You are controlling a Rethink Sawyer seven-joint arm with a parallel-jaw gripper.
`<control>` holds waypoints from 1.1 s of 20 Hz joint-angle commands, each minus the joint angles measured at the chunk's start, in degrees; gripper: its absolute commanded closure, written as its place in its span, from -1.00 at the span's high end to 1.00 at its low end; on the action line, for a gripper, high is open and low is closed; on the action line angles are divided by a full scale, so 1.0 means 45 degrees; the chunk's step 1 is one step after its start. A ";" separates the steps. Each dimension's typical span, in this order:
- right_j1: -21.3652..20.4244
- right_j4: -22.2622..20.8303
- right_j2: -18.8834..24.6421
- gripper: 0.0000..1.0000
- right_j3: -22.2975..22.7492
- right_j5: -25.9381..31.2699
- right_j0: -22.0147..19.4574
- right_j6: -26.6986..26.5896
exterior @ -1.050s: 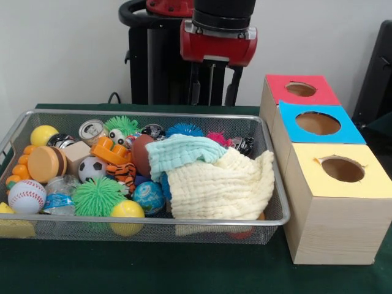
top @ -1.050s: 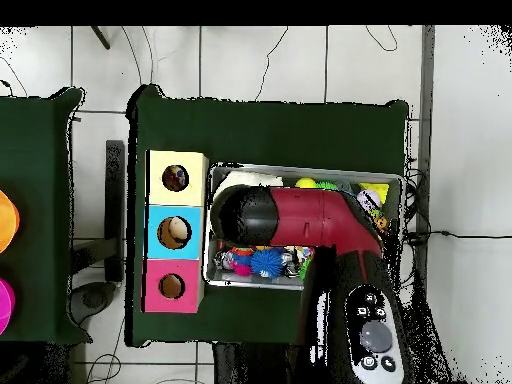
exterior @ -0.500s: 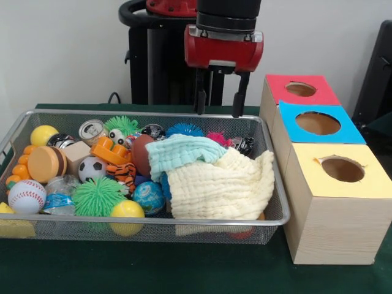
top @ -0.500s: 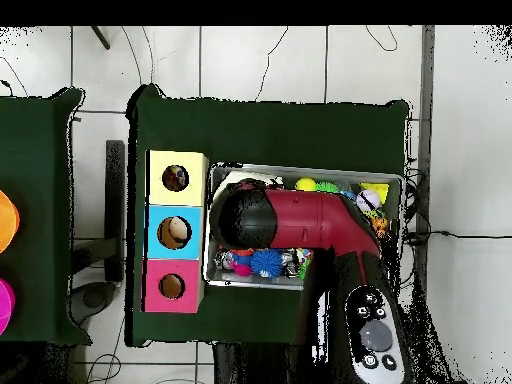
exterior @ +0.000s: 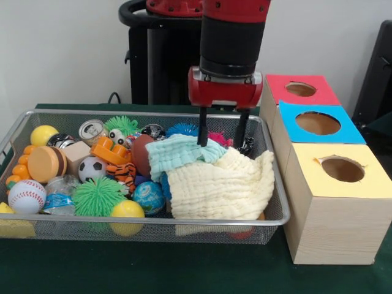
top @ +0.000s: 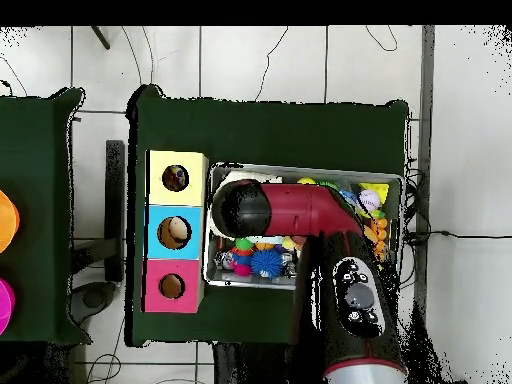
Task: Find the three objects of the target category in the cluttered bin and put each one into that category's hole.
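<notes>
The gripper (exterior: 222, 136) hangs with jaws spread, one fingertip above the mint-green cloth (exterior: 181, 152), the cream cloth (exterior: 220, 185) just below them.

Red and black arm (top: 300, 215) stretched across wire bin (top: 390, 180) on green counter (top: 270, 130), blue spiky ball (top: 266, 263) near bin's lower edge, yellow (top: 176, 178), blue (top: 174, 232) and red (top: 172, 286) hole boxes stacked alongside, left of bin.

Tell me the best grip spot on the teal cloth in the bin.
Probably the raised fold of the teal cloth, from straight above. It lies bunched on the cream cloth, so a ridge stands up between the open fingers of the gripper above it.
</notes>
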 commanded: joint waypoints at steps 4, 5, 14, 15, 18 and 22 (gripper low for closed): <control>0.1872 -0.1230 0.0212 1.00 -0.0661 -0.1359 0.0050 0.0513; 0.1858 -0.1260 0.0164 1.00 -0.0691 -0.1325 0.0087 0.0546; 0.1817 -0.1416 0.0087 1.00 -0.0696 -0.1476 0.0236 0.0800; 0.1851 -0.1438 0.0045 1.00 -0.0718 -0.1502 0.0251 0.0820; 0.1947 -0.1489 0.0001 1.00 -0.0726 -0.1634 0.0242 0.0812; 0.2137 -0.1497 0.0009 1.00 -0.0862 -0.1776 0.0206 0.0773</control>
